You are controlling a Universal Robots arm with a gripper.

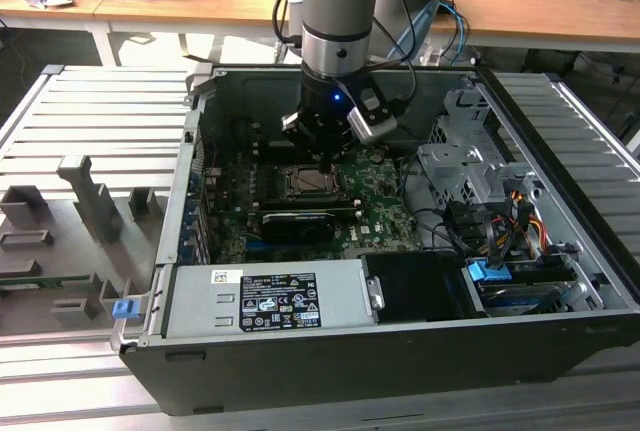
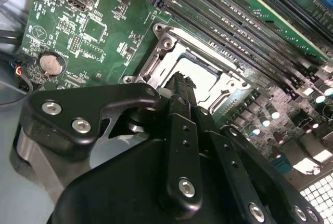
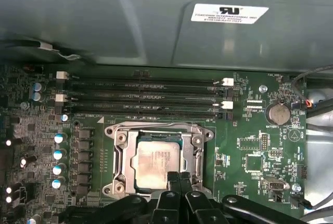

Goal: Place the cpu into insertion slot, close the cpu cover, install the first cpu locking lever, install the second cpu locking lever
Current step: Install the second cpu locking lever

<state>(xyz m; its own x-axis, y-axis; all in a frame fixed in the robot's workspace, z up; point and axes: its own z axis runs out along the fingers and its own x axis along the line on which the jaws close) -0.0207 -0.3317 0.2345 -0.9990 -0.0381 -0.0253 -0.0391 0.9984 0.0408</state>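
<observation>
We see the open computer case [image 1: 560, 331] at the centre of the exterior view, holding the green motherboard [image 1: 385, 206]. The insertion slot [image 3: 158, 159] sits low in the centre of the first wrist view, with the cpu [image 3: 156, 164] lying flat inside it, its pale face up and its edges square to the slot's rim. The cpu cover [image 3: 120, 154] frames the chip. The arm [image 1: 340, 11] comes down vertically from the top centre, and the end effector [image 3: 179, 176] hangs just above the chip's edge, fingers pressed together, grasping nothing.
</observation>
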